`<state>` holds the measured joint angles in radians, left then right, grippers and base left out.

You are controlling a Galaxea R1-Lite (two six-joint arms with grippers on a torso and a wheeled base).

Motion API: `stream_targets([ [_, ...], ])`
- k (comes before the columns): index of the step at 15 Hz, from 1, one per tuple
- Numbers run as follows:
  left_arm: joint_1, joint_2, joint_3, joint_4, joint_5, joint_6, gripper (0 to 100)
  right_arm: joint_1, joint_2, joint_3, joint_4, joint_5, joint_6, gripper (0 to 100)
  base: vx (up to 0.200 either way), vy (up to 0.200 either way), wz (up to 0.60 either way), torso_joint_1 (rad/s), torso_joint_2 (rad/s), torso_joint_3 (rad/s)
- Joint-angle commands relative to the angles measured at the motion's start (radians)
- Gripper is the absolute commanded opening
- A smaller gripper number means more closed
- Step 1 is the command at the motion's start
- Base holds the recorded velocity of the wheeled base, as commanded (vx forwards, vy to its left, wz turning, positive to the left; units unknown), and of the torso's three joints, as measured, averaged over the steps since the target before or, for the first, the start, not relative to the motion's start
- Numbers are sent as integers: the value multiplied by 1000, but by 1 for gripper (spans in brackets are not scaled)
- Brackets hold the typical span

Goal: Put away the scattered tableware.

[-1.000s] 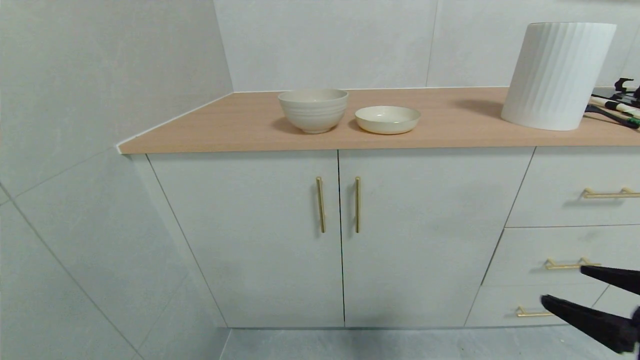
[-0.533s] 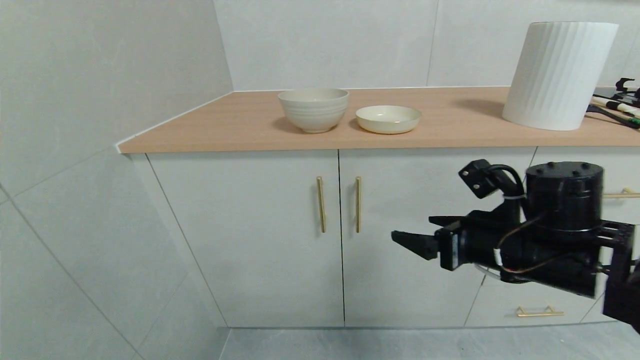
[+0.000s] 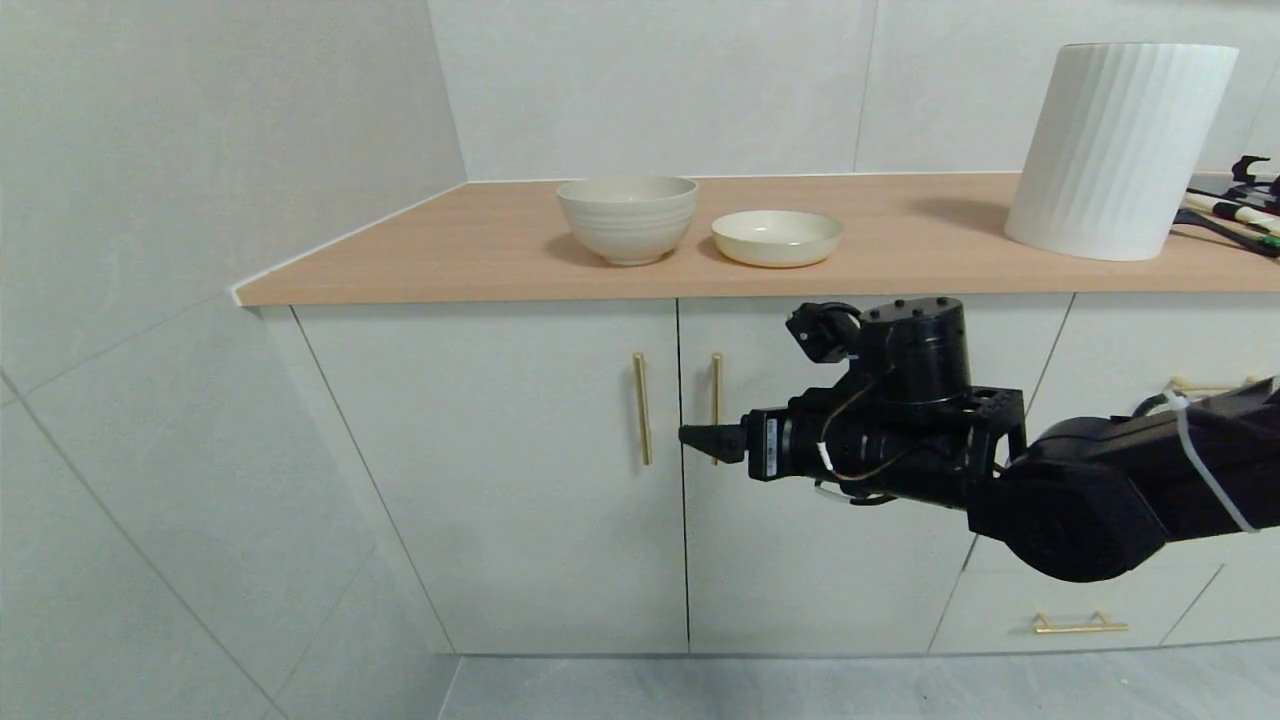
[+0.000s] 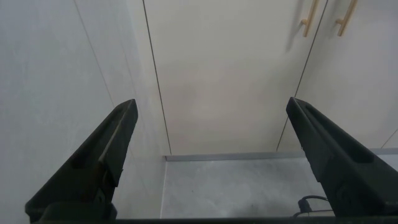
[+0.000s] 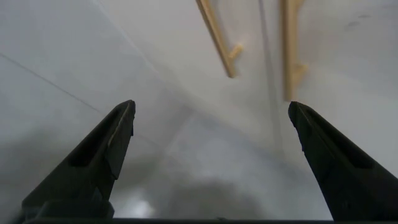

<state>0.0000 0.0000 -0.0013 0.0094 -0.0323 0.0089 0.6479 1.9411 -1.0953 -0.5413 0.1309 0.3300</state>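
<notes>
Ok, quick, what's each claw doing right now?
Left claw: open, holding nothing.
Right claw: open, holding nothing, near the cabinet door handles.

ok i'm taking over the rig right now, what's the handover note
Right gripper: open, empty, held level with the right door's handle, not gripping it.
Left gripper: open, empty, low, facing the left door.
Things: bowl and shallow dish sit side by side on the counter, not touching.
Done: nothing put away; both doors are shut.
Left: probably open a door, then move the bowl and the dish inside.
</notes>
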Motion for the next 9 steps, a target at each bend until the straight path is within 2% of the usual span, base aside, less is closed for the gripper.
stream_targets([
  [1, 0, 0, 1, 0, 0, 0, 100, 4, 55, -55, 3, 16, 37, 100, 0, 0, 0, 0, 0, 0],
  [3, 0, 0, 1, 0, 0, -1, 100, 3, 61, -60, 1, 62, 67, 100, 0, 0, 0, 0, 0, 0],
  [9, 0, 0, 1, 0, 0, -1, 100, -37, 128, -127, -8, 56, 67, 100, 0, 0, 0, 0, 0, 0],
])
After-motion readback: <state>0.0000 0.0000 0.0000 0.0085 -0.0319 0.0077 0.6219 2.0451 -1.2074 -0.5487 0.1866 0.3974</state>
